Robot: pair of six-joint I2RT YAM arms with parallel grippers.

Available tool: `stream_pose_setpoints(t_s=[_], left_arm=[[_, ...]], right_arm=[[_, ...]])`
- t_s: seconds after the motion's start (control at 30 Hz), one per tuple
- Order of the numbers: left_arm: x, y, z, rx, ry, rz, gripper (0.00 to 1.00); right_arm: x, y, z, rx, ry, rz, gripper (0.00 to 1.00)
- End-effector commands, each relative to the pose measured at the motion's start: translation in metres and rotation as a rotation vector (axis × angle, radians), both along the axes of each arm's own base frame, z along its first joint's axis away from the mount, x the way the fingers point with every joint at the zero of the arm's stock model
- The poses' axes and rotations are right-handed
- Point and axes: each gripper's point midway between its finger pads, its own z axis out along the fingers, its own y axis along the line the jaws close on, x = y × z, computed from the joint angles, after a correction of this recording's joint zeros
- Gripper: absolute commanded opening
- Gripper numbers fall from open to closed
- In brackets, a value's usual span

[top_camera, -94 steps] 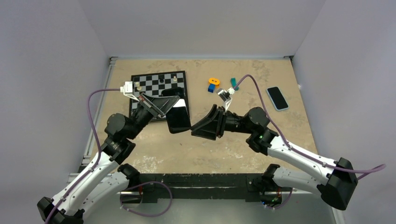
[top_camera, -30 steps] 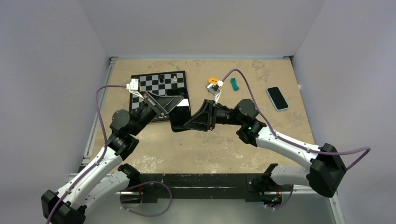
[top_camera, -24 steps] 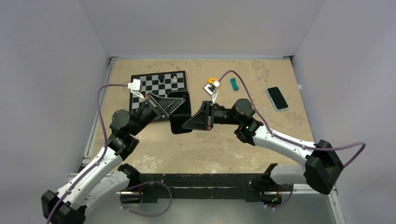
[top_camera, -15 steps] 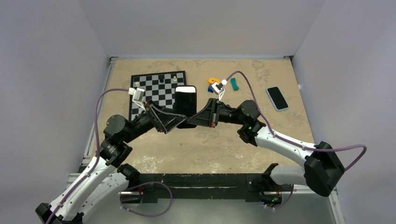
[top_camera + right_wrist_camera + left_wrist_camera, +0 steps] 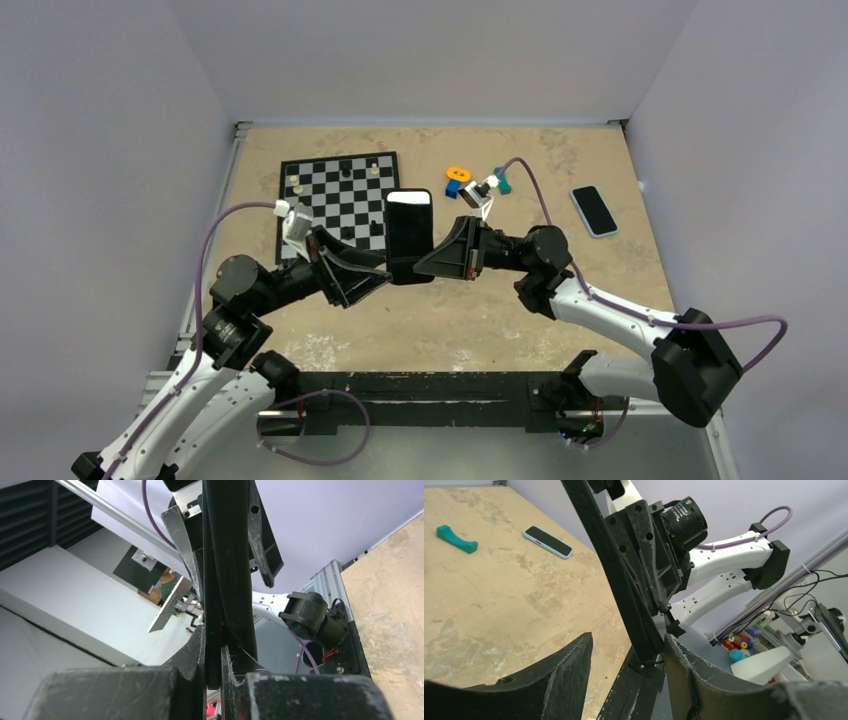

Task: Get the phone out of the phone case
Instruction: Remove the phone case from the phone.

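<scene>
A black phone [image 5: 409,237] in its black phone case hangs upright in mid-air over the table, screen toward the top camera. My right gripper [image 5: 420,270] is shut on its lower right edge. In the right wrist view the jaws [image 5: 214,650] pinch a thin dark slab [image 5: 212,580] seen edge-on, and a second dark layer [image 5: 234,575] with a side-button slot splays away beside it. My left gripper [image 5: 384,276] stands open at the lower left edge. In the left wrist view the dark edge [image 5: 624,595] passes between its spread fingers [image 5: 571,667], close to the right one.
A chessboard [image 5: 330,200] with a few pieces lies at the back left. An orange and blue block [image 5: 457,180] and a teal piece [image 5: 503,184] sit at the back centre. Another phone [image 5: 594,210] in a light blue case lies at the right.
The phone has passed from the left gripper to the right and shifted slightly right. The left gripper has opened and drawn back toward the near left.
</scene>
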Motion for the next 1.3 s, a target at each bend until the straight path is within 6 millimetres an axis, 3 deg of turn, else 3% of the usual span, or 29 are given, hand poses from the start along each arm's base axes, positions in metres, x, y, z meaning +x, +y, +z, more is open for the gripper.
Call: stream_pose_setpoints(t_s=[0.0, 0.2, 0.43, 0.67, 0.93, 1.27], left_arm=[[-0.014, -0.009, 0.011, 0.002, -0.066, -0.111, 0.55], [-0.020, -0.009, 0.012, -0.009, -0.078, -0.143, 0.49], [-0.018, -0.009, 0.006, 0.000, -0.062, -0.130, 0.54], [-0.010, -0.014, 0.009, 0.011, -0.057, -0.130, 0.42], [-0.005, -0.015, 0.007, 0.027, -0.063, -0.119, 0.37], [0.019, -0.030, 0.028, -0.025, -0.006, -0.102, 0.40]], right_arm=[[-0.016, -0.013, 0.039, 0.126, -0.126, 0.028, 0.00], [-0.017, -0.014, 0.041, 0.132, -0.132, 0.027, 0.00], [-0.018, -0.014, 0.042, 0.137, -0.132, 0.034, 0.00], [-0.020, -0.016, 0.042, 0.146, -0.126, 0.045, 0.00], [-0.024, -0.019, 0.042, 0.160, -0.129, 0.050, 0.00], [-0.018, -0.004, 0.025, 0.069, -0.137, 0.021, 0.00]])
